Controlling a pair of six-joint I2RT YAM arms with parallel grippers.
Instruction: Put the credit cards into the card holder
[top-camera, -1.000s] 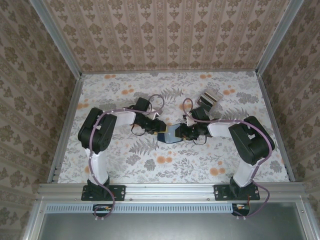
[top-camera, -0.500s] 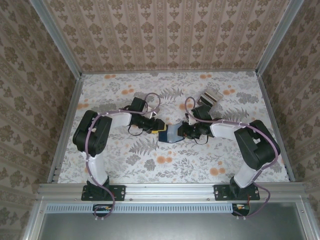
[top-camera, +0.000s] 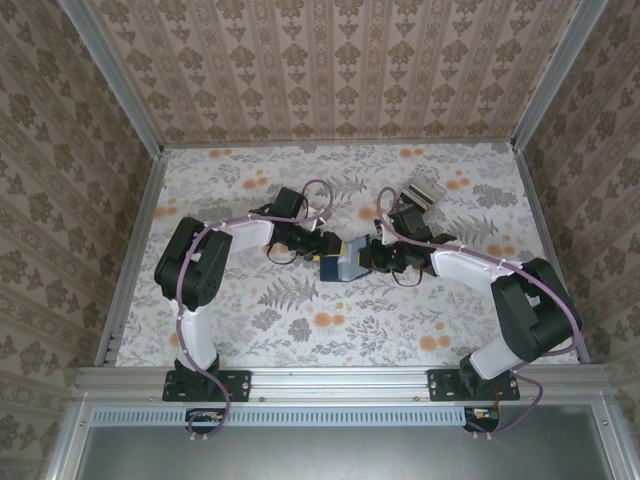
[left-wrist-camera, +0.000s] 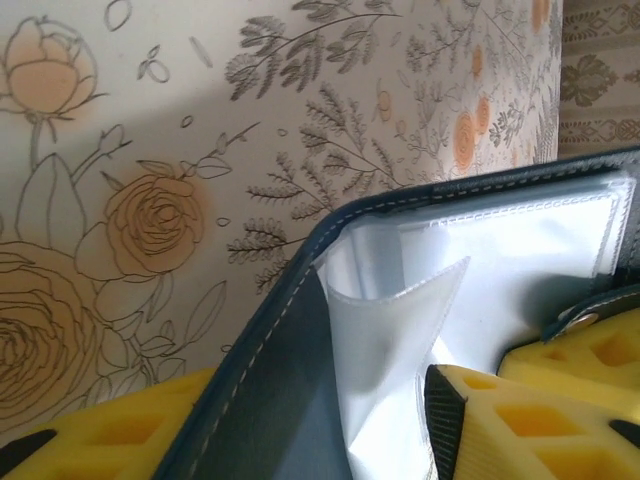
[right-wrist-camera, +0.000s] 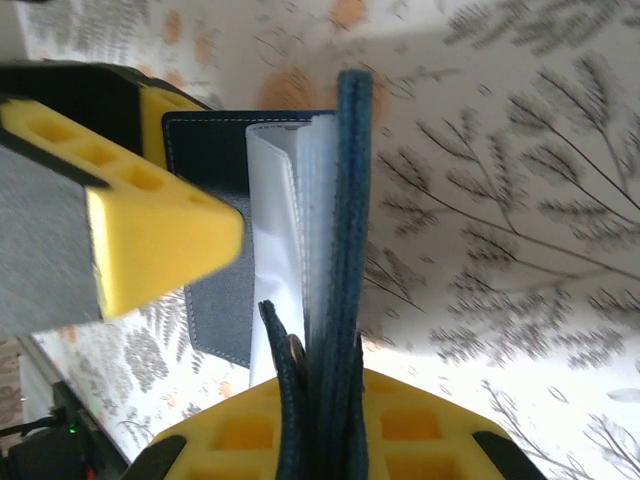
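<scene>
In the overhead view the left arm bends in from the left edge of the flowered desk (top-camera: 250, 330). The left gripper (top-camera: 326, 250) meets the card holder (top-camera: 346, 263) near the middle. Its wrist camera looks into the open, dark navy holder (left-wrist-camera: 300, 300), where stitched cover leaves spread around clear sleeves (left-wrist-camera: 400, 330). One sleeve bulges open and is cut off at the bottom edge.

The left gripper's (left-wrist-camera: 320, 430) yellow pads (left-wrist-camera: 110, 432) sit low on either side of one cover leaf and a sleeve. The jaws are part open around that leaf, and any contact would lie below the picture. A snap tab (left-wrist-camera: 580, 321) peeks over another yellow block at the right edge, and that block is too cropped to identify.

From the right wrist camera the holder (right-wrist-camera: 352, 200) stands edge-on. Its white sleeves (right-wrist-camera: 278, 250) fan between a thick navy cover and a thinner navy leaf. A yellow pad (right-wrist-camera: 150, 210) sits over the inner face of that thinner leaf, with a blurred grey mass below it.

The right gripper (right-wrist-camera: 322, 425) has its jaws clamped on the thick cover, which runs down between its yellow pads. Whether the holder's lower edge touches the desk cannot be told.

From above, the right gripper (top-camera: 370, 257) is just right of the holder. Farther right and toward the back wall, the credit cards (top-camera: 424, 190) lie in a small grey-beige stack on the desk. They are apart from the holder and partly behind the right arm's wrist. Their number is hard to make out.
</scene>
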